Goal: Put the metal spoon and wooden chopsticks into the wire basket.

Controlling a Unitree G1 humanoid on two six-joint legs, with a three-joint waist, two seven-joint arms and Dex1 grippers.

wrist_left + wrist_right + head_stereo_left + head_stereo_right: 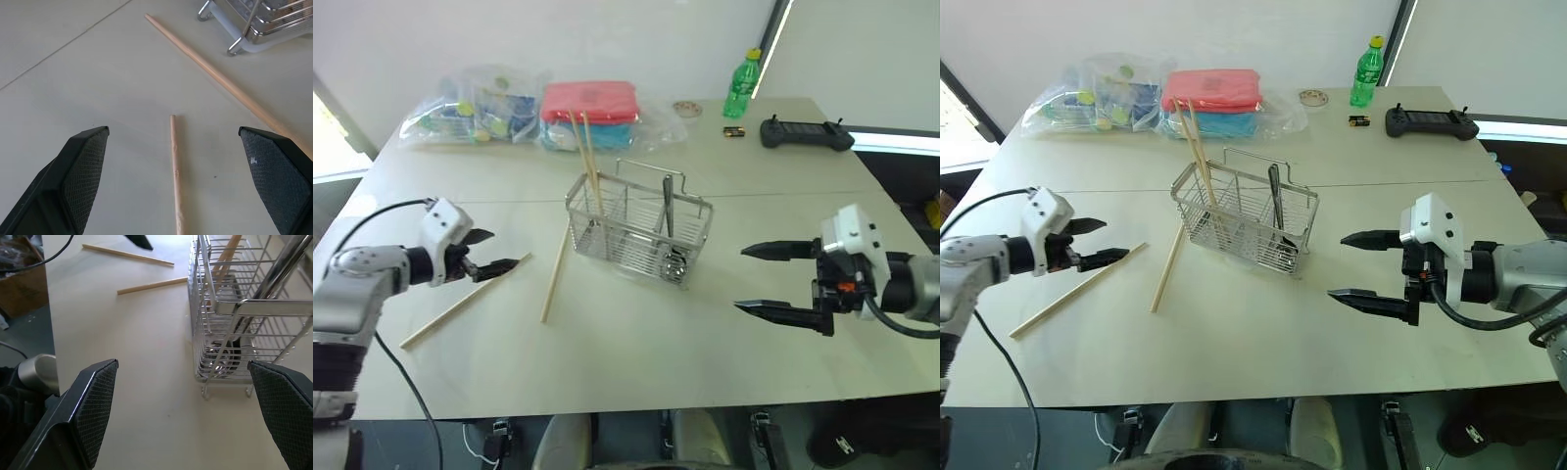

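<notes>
Now, your next pick: the chopstick on the table (465,301) that lies just ahead of the left claw (489,253), its near tip reaching in between the two spread fingers in the left wrist view.
Long axis: it runs nearly straight away from that claw, so I judge you need not turn the wrist: the fingers already close across the stick, not along it.
Second loose chopstick (554,275): a little farther off, past the claw's tips, slanting toward the foot of the basket (639,230).
Nearer arm: the left, plainly; the right claw (783,281) hangs on the far side of the basket, well apart from both sticks.
Left claw: released, fingers wide, nothing in it.
Right claw: released too, empty.
Already in the basket: two chopsticks (585,157) leaning up out of one end, and the spoon (670,220) standing bowl-down at the other end.
Left to do: by my reading, only the two loose sticks.
Materials: pale bare wood, thin, round and slightly rough; it will likely roll on the smooth table (636,343).
Basket: thin shiny wire bars with inner dividers, a raised loop handle on top.
Claw fingers: black, with cross-hatched grip pads (83,166).
</notes>
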